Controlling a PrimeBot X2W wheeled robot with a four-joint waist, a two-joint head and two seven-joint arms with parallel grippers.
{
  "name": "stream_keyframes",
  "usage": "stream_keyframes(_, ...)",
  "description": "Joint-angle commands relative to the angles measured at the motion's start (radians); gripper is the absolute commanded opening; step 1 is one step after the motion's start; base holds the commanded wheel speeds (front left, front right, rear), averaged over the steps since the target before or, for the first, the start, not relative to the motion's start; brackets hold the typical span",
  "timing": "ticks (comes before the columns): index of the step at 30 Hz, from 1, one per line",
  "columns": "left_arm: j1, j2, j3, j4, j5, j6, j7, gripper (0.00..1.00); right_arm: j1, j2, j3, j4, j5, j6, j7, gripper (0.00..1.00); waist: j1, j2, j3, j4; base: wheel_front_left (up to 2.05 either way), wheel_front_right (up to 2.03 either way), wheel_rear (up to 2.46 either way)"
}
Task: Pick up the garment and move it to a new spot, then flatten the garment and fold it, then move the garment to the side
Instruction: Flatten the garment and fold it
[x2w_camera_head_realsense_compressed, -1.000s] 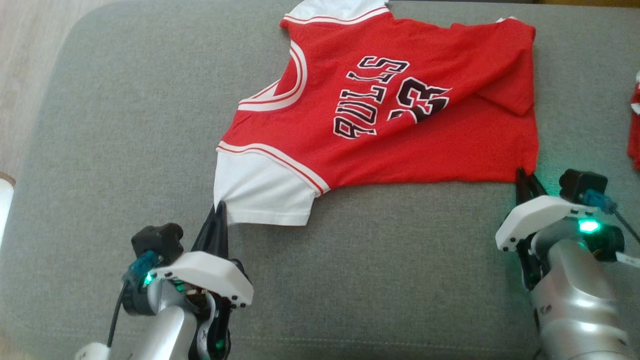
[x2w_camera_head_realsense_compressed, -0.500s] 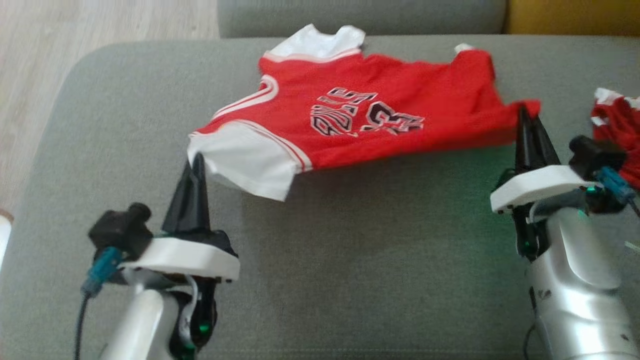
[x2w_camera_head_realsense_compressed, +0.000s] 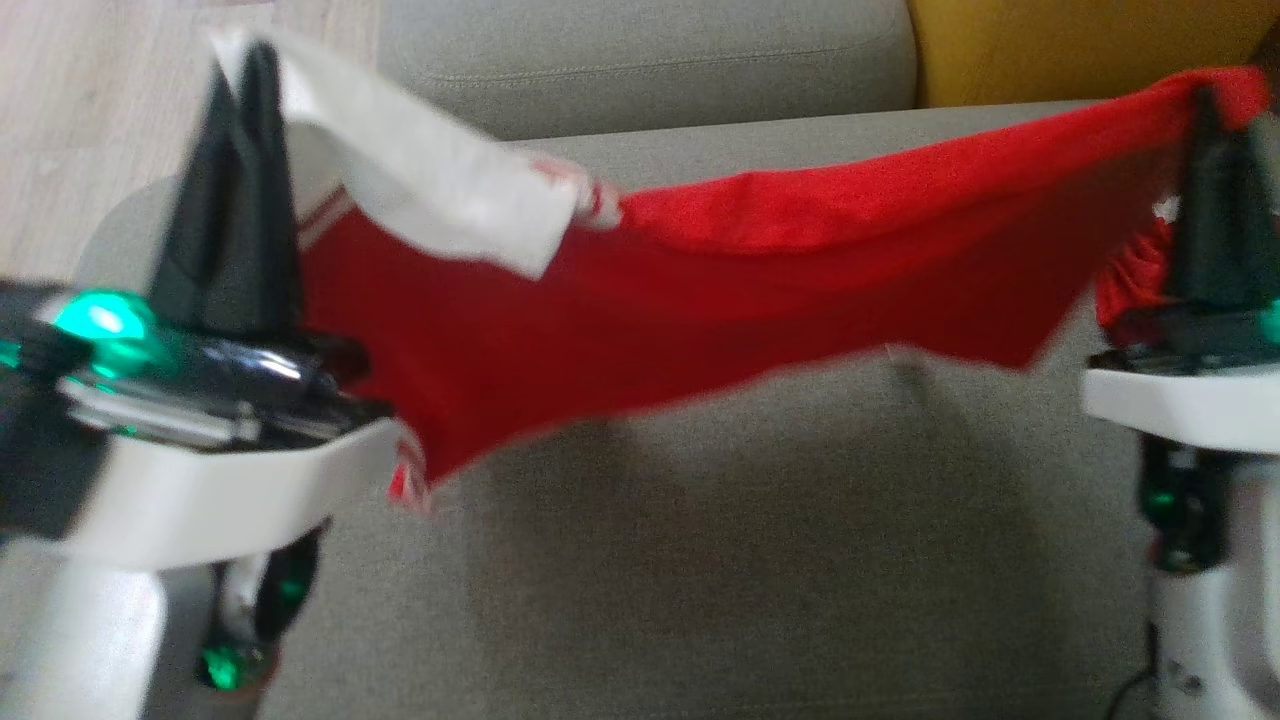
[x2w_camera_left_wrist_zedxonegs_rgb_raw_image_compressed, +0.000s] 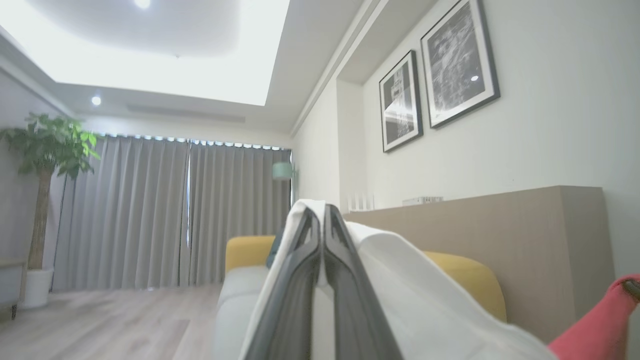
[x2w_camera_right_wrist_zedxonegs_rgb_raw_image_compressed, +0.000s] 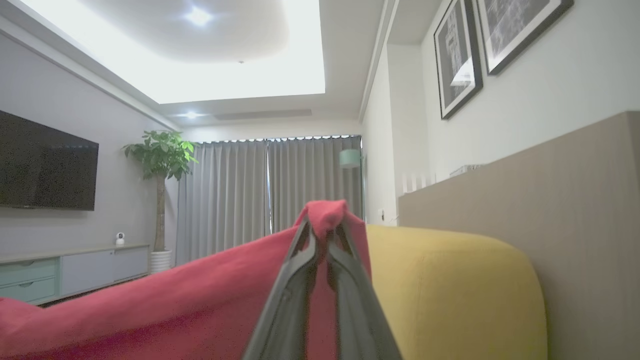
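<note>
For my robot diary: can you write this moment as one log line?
left gripper: shut on white sleeve | right gripper: shut on red corner | garment: hanging between them over sofa

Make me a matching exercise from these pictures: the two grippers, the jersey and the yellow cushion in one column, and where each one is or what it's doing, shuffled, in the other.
Column one:
1. left gripper
2. right gripper
3. jersey
4. yellow cushion

Column two:
A. shut on the red corner
B. behind the grey sofa seat
C. shut on the white sleeve
D. hanging stretched between both grippers

Pairs: 1-C, 2-A, 3-D, 4-B
</note>
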Motion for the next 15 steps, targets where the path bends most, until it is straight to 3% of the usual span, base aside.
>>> stream_keyframes(1, -0.103, 0.045, 0.057, -0.074, 0.023, -0.007, 0.028, 0.00, -0.005, -0.015, 0.010, -0.116, -0.010, 0.007, 0.032, 0.00, 0.0000, 0.0000, 0.004, -0.003, 0.00, 0.00, 0.00)
stream_keyframes(5, -0.216, 0.080, 0.061, -0.144, 0.053, -0.027, 0.092, 0.00, 0.015, -0.024, -0.013, -0.301, -0.022, 0.007, 0.107, 0.00, 0.0000, 0.0000, 0.030, -0.002, 0.00, 0.00, 0.00)
stream_keyframes(9, -0.333, 0.100, 0.055, -0.132, 0.059, -0.058, 0.146, 0.00, -0.003, -0.022, -0.027, -0.409, -0.025, 0.007, 0.171, 0.00, 0.0000, 0.0000, 0.079, 0.003, 0.00, 0.00, 0.00)
stream_keyframes(15, -0.513, 0.103, 0.067, 0.043, 0.037, -0.099, 0.161, 0.00, -0.110, -0.017, 0.002, -0.359, -0.001, 0.007, 0.227, 0.00, 0.0000, 0.0000, 0.198, 0.019, 0.00, 0.00, 0.00)
